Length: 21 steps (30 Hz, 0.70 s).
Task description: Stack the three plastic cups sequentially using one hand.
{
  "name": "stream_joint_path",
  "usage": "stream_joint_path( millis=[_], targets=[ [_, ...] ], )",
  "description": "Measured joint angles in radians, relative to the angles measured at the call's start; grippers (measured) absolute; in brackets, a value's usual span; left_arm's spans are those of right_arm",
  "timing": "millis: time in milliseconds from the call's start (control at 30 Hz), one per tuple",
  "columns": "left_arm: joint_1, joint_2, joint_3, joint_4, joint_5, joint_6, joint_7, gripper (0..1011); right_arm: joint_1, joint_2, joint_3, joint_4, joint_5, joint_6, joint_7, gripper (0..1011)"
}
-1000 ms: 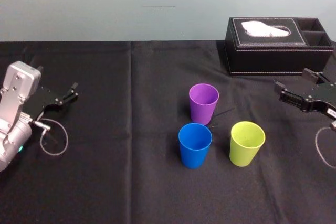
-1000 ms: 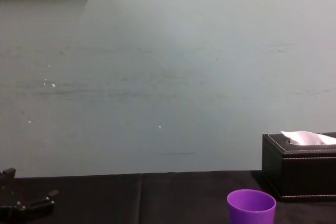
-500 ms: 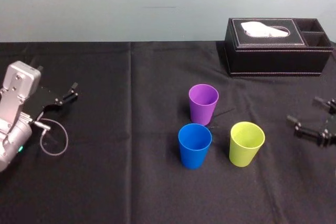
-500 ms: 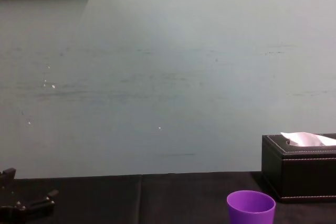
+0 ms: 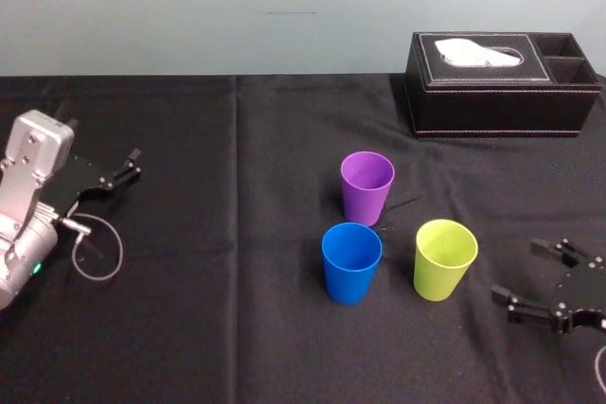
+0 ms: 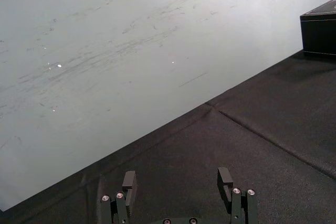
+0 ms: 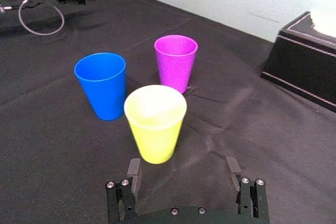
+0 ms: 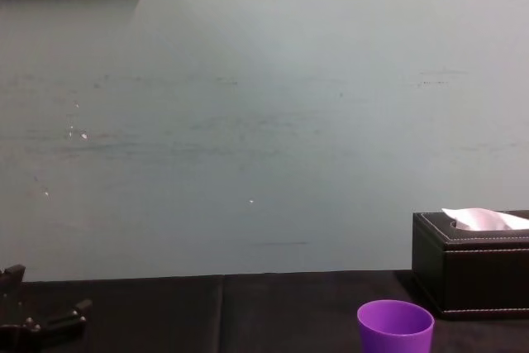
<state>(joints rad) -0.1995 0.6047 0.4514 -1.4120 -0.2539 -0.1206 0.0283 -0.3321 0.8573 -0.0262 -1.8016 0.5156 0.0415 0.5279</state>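
Note:
Three cups stand upright and apart on the black cloth: a purple cup (image 5: 366,186) at the back, a blue cup (image 5: 351,261) in front of it, a yellow-green cup (image 5: 445,258) to the right. My right gripper (image 5: 516,272) is low over the table, right of the yellow-green cup, open and empty. In the right wrist view its fingers (image 7: 133,172) point at the yellow-green cup (image 7: 155,123), with the blue cup (image 7: 102,84) and the purple cup (image 7: 176,62) behind. The purple cup's rim (image 8: 395,325) shows in the chest view. My left gripper (image 5: 132,164) rests open at the far left.
A black tissue box (image 5: 502,82) with a white tissue sits at the back right of the table (image 5: 237,328). A thin cable loop (image 5: 98,251) lies by the left arm. The wall runs along the table's far edge.
My right gripper has come down and toward the table's front, from beside the tissue box to low at the right of the yellow-green cup. The cups and left arm stayed put.

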Motion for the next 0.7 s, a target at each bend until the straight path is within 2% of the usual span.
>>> stream_joint_path(
  millis=[333,700],
  targets=[
    [0.000,0.000,0.000,0.000,0.000,0.000,0.000,1011,0.100,-0.036,-0.101,0.039,-0.043,0.021,0.013,1003],
    [0.000,0.000,0.000,0.000,0.000,0.000,0.000,1011,0.177,-0.062,-0.163,0.061,-0.057,0.041,0.018,1003]
  ],
)
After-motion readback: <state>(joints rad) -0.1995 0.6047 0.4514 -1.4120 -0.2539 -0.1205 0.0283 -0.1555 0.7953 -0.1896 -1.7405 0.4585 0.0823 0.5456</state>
